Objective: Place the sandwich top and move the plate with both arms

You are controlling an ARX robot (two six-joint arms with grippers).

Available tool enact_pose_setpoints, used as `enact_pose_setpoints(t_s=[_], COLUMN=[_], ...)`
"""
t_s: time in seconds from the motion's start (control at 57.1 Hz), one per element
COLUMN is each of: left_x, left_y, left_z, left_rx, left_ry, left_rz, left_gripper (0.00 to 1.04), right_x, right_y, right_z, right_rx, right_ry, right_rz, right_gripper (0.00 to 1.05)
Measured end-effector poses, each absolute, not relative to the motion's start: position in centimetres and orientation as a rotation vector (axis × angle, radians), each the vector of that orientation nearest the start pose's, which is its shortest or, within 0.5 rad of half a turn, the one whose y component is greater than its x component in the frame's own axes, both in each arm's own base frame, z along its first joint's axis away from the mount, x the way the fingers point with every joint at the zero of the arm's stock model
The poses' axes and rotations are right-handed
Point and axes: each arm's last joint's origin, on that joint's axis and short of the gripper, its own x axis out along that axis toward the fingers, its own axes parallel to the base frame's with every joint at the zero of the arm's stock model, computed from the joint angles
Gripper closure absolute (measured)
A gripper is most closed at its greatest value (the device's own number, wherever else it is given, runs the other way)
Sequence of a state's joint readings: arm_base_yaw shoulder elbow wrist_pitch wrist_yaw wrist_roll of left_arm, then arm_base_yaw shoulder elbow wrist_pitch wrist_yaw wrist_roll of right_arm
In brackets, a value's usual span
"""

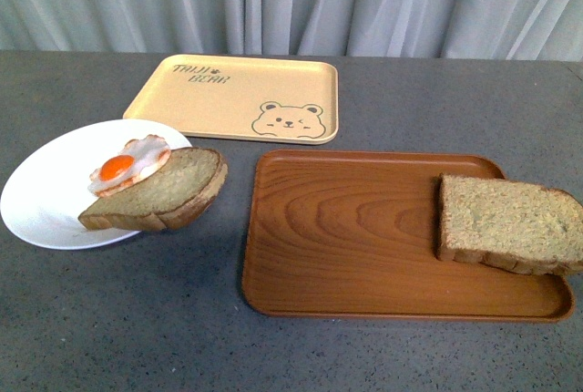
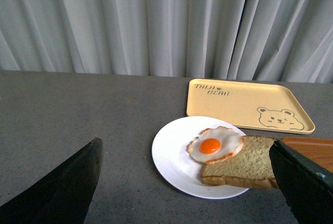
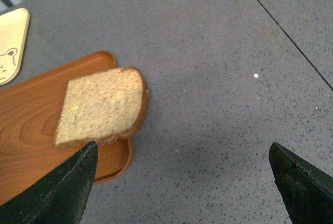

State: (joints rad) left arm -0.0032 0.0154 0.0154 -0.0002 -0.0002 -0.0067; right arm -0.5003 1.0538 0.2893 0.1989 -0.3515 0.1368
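Grey tabletop (image 3: 218,78); right gripper (image 3: 182,150) gapes empty. Bread slice (image 3: 101,107) just beyond one finger, overhanging tray (image 3: 31,146): likely light, spongy; pinch across crusts.

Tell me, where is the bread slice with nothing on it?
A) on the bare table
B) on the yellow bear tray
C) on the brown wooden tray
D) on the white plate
C: the sandwich top lies at the right end of the brown tray, overhanging its rim.

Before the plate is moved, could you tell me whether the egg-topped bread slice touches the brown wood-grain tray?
Apart: the front view shows grey table between the egg-topped bread slice and the brown wood-grain tray.
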Motion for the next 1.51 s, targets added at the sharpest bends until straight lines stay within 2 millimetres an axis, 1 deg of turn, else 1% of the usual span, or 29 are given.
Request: enact_pose_setpoints(t_s=[0.123,0.263,0.333,0.491,0.543,0.736,0.789,0.859,0.929,0.981,1.051,1.069,1.157,1.174,1.209,1.262,1.297,1.402,1.472,1.507], left_x=[9.8,9.8,9.8,9.8,9.8,9.8,9.8,9.8,9.8,9.8,9.8,9.8,9.8,9.8,9.8,9.8,9.8,9.8,9.8,9.8], left_y=[0.0,0.0,0.0,0.0,0.0,0.0,0.0,0.0,0.0,0.0,0.0,0.0,0.0,0.0,0.0,0.0,0.0,0.0,0.0,0.0], left_z=[16.8,16.8,16.8,16.8,16.8,16.8,16.8,16.8,16.8,16.8,16.8,16.8,16.8,16.8,16.8,16.8,16.8,16.8,16.8,16.8], left_rx=[-0.007,-0.007,-0.007,-0.007,-0.007,-0.007,-0.007,-0.007,-0.007,-0.007,-0.007,-0.007,-0.007,-0.007,-0.007,-0.007,-0.007,-0.007,-0.007,-0.007], left_ry=[0.0,0.0,0.0,0.0,0.0,0.0,0.0,0.0,0.0,0.0,0.0,0.0,0.0,0.0,0.0,0.0,0.0,0.0,0.0,0.0], left_rz=[-0.004,-0.003,-0.003,-0.003,-0.003,-0.003,-0.003,-0.003,-0.003,-0.003,-0.003,-0.003,-0.003,-0.003,-0.003,-0.003,-0.003,-0.003,-0.003,-0.003], left_gripper=[0.09,0.09,0.09,0.09,0.09,0.09,0.09,0.09,0.09,0.09,0.09,0.09,0.09,0.09,0.09,0.09,0.09,0.09,0.09,0.09], right_x=[19.9,22.8,24.2,26.5,27.4,29.0,29.2,29.3,29.4,29.4,29.4,29.4,29.4,29.4,29.3,29.3,29.3,29.4,29.6,29.9], right_y=[-9.0,-9.0,-8.6,-7.5,-6.9,-5.1,-4.8,-4.7,-4.6,-4.6,-4.6,-4.6,-4.7,-4.7,-4.7,-4.8,-4.8,-4.4,-3.8,-3.2], right_z=[13.5,11.4,10.3,8.8,8.2,6.9,6.6,6.5,6.5,6.5,6.7,6.7,7.2,7.2,7.6,8.5,9.3,11.2,12.5,13.5], right_rx=[0.436,0.481,0.496,0.492,0.484,0.486,0.484,0.481,0.481,0.482,0.483,0.484,0.489,0.489,0.494,0.498,0.502,0.514,0.519,0.52], right_ry=[0.581,0.643,0.675,0.711,0.726,0.752,0.758,0.757,0.755,0.756,0.752,0.752,0.74,0.74,0.732,0.708,0.689,0.647,0.612,0.586], right_rz=[-0.12,-0.076,-0.053,-0.023,-0.013,0.027,0.026,0.02,0.022,0.023,0.023,0.023,0.021,0.021,0.019,0.025,0.033,0.062,0.091,0.118], right_gripper=[0.09,0.09,0.09,0.09,0.09,0.09,0.2,0.29,0.44,0.5,0.63,0.65,0.78,0.79,0.85,0.96,1.01,1.02,1.02,1.02])
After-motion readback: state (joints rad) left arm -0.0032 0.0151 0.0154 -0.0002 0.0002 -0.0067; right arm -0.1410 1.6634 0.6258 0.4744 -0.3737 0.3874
